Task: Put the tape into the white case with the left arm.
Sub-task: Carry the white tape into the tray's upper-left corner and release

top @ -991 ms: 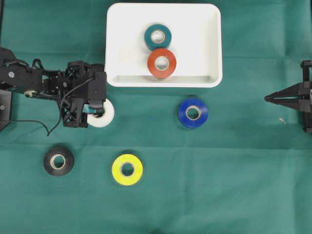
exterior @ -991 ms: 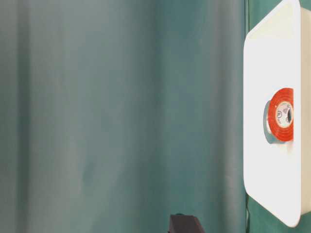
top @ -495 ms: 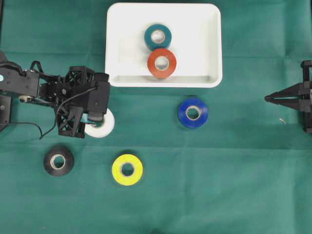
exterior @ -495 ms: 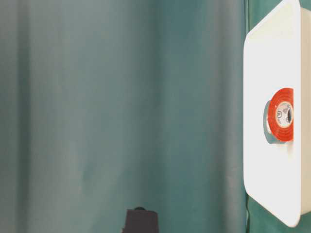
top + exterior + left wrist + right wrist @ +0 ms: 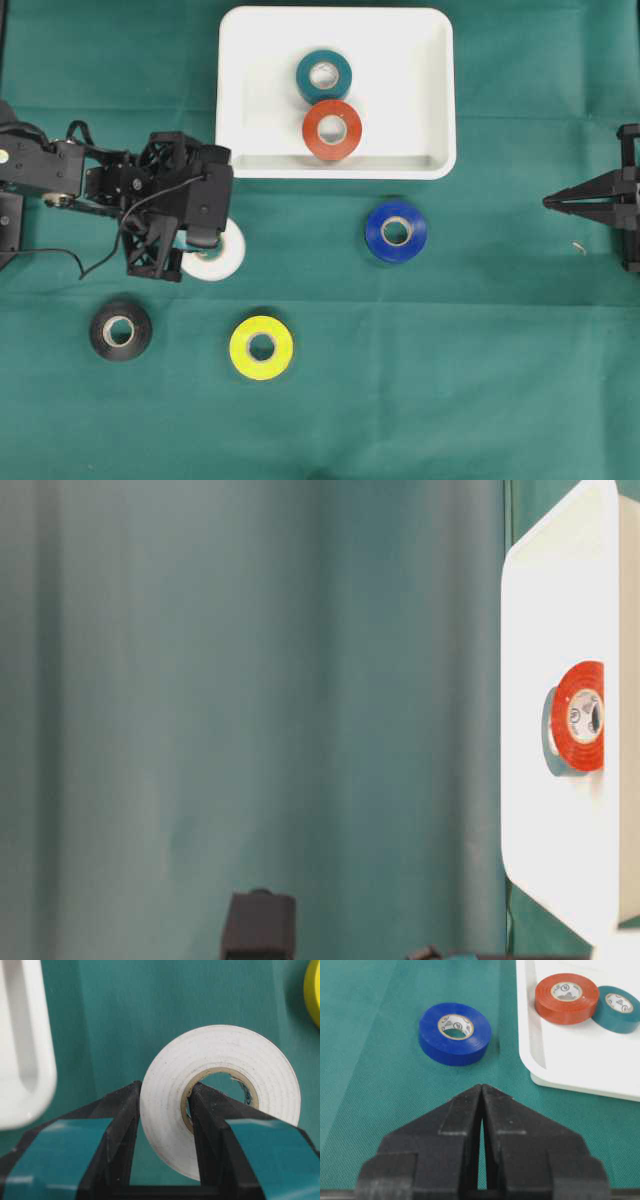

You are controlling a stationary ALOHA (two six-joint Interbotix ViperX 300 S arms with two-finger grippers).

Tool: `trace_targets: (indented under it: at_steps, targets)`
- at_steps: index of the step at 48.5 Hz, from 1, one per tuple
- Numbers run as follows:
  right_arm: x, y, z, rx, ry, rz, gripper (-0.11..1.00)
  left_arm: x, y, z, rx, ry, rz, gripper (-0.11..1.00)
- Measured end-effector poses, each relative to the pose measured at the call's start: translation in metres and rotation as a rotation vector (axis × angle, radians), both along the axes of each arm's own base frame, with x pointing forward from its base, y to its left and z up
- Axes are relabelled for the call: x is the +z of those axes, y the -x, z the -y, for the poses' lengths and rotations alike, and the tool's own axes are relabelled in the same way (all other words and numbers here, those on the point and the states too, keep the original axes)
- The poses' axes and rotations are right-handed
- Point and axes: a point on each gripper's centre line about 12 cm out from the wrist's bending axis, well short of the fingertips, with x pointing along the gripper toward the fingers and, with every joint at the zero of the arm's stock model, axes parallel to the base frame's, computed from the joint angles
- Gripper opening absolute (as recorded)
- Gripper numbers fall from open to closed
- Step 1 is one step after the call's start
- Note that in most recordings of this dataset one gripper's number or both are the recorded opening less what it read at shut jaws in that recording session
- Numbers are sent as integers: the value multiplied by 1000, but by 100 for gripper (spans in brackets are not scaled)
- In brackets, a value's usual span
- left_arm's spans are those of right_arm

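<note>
1. The left end effector is clamped on the wall of the white tape roll: one teal-banded finger presses the outer face, and the other sits inside the cardboard core.
2. From overhead, the left arm reaches in from the left edge, and its end effector covers the near part of the white tape roll, which shows pale against the green worktop.
3. The white case lies up and to the right of that end effector, near but apart from it; a corner of its rim shows in the left wrist view.
4. Inside the case lie a teal roll and a red roll, touching each other.
5. A blue roll lies well to the right of the left end effector; a yellow roll and a black roll lie below it.
6. The right end effector hangs over the worktop with its jaws pressed together and holding nothing; the blue roll lies just ahead of it.
7. The table-level view is awkward; a dark shape at its lower edge may be part of the left arm.
</note>
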Motion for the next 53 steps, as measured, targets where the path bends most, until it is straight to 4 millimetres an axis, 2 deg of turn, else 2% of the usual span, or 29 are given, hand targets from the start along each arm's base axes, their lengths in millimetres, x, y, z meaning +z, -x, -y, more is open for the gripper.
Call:
trace_targets:
  at_steps: [10, 26, 42, 53]
  targets:
    - [0, 0, 0, 0, 0, 2, -9, 0, -13, -13, 39, -1, 6, 28]
    - [0, 0, 0, 0, 0, 0, -9, 3, -13, -67, 181, -16, 22, 28]
    - [0, 0, 0, 0, 0, 0, -9, 9, -20, -101, 123, -139, 70, 28]
    - [0, 0, 0, 0, -1, 2, -9, -2, -28, -140, 163, -182, 48, 28]
